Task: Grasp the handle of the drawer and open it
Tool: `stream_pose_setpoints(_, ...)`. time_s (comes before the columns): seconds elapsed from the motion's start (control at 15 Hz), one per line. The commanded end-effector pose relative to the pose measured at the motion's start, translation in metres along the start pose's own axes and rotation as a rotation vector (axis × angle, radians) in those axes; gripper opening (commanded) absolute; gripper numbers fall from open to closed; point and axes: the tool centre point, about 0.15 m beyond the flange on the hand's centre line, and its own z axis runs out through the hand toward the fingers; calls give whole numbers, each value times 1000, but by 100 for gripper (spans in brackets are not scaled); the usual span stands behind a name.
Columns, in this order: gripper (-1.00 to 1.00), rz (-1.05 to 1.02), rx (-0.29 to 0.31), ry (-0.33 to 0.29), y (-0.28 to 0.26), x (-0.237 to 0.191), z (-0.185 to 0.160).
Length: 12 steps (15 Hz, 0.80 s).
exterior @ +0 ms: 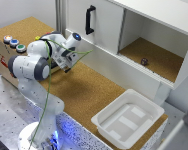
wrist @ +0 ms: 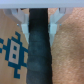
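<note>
The black D-shaped handle (exterior: 90, 20) stands upright on the white drawer front (exterior: 101, 22) at the back of the exterior view. The drawer front looks flush with the cabinet. My gripper (exterior: 67, 67) hangs low over the cork table, well to the exterior view's left of the handle, below it and apart from it. In the wrist view the two fingertips (wrist: 22, 21) are closed on something over cork. A blurred dark band (wrist: 40, 55) runs between them; I cannot tell what it is. The handle does not show in the wrist view.
A white plastic tub (exterior: 128, 117) sits on the cork table (exterior: 89, 90) at the exterior view's right front. An open cabinet compartment (exterior: 159, 55) beside the drawer holds a small dark object (exterior: 144, 61). A cardboard box with coloured buttons (exterior: 14, 44) stands at the left.
</note>
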Motion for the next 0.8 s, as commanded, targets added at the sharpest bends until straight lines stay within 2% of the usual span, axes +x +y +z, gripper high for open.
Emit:
stream_pose_setpoints(0.0, -100, 10, 43, -3, 77, 12, 3)
stream_pose_setpoints(0.27, -100, 50, 12, 41, 101, 11, -15)
stream_pose_setpoints(0.47, -100, 109, -12, 44, 118, 8, -24)
stream_pose_setpoints(0.53, 100, 123, -36, 46, 121, 7, -28)
stream_pose_setpoints(0.73, 100, 80, -125, 87, 109, -6, -45)
